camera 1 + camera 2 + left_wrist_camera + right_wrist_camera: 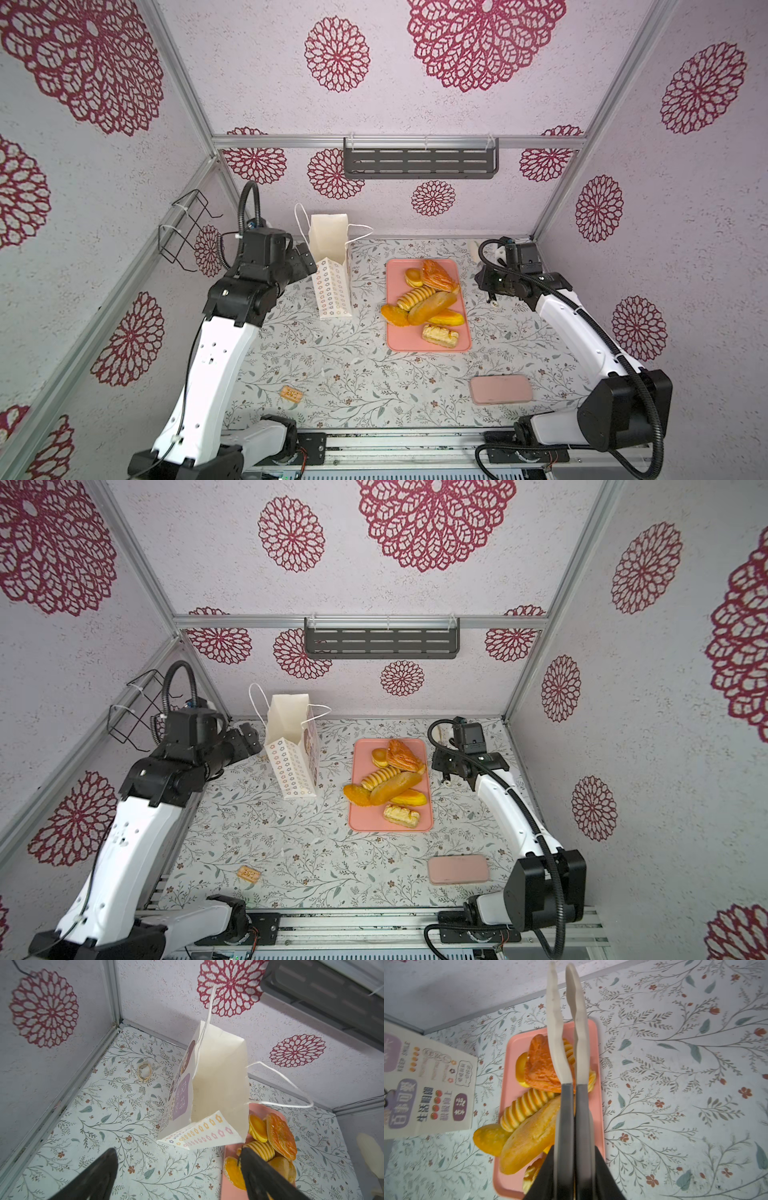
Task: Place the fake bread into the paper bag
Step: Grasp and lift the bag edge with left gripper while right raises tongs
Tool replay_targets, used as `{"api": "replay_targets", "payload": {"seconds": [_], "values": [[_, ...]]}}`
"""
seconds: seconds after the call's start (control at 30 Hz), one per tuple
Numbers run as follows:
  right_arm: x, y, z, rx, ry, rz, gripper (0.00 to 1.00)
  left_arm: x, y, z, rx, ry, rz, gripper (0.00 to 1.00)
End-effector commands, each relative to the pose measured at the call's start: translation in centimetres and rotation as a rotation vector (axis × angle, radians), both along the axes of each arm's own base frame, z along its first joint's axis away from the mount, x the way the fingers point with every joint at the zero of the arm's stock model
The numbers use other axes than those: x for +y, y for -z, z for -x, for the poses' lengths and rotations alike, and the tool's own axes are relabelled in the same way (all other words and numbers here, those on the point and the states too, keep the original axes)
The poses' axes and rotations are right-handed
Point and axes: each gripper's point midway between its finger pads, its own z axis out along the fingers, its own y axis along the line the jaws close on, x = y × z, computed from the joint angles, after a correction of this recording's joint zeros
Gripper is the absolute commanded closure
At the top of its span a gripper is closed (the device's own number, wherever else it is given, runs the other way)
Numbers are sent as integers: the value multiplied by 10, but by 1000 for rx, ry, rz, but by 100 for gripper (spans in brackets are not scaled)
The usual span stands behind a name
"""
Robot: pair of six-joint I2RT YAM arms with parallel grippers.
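Paper bag (332, 286) stands upright on the counter (374, 382), mouth open, cord handles splayed; it sits just left of the pink tray (415, 347) in both top views

Fake bread (430, 307) is all piled on that tray, long loaf lying across the ridged rolls (one orange roll overhangs the tray's left edge)

Left pincer (176, 1169): jaws spread wide, holding nothing, level with the bag's upper edge on its far-left side, apart from the paper

Right pincer (574, 1176): clamped on the grey handles of pale tongs (556, 1032), blades nearly together, hovering just right of the tray, no bread between them
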Motion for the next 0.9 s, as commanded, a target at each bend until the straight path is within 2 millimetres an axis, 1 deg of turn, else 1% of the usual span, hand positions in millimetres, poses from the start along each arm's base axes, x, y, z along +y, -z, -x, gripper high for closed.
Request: {"api": "replay_targets", "payload": {"seconds": [0.0,0.1,0.2,0.33,0.47,0.53,0.6,0.73,0.87], "values": [[13,-43,19,-85,-58,-22,76,-4,14,-23,71,70,-11,9],[19,-48,33,-86,-86,-8,75,0,23,-45,108,62,-35,12],[19,-47,46,-74,-100,8,75,4,33,-63,131,48,-62,13],[19,-43,59,-60,-119,14,73,2,51,-81,171,50,-63,22],[20,-41,68,-45,-140,12,73,0,63,-90,194,51,-58,40],[19,-38,71,-33,-139,14,73,-1,66,-92,196,55,-51,51],[19,-33,74,-19,-138,17,73,-2,69,-91,201,56,-47,65],[20,-24,75,7,-145,19,73,-2,71,-84,209,60,-45,86],[20,-21,73,11,-145,20,72,-1,65,-72,197,68,-43,99]]}}
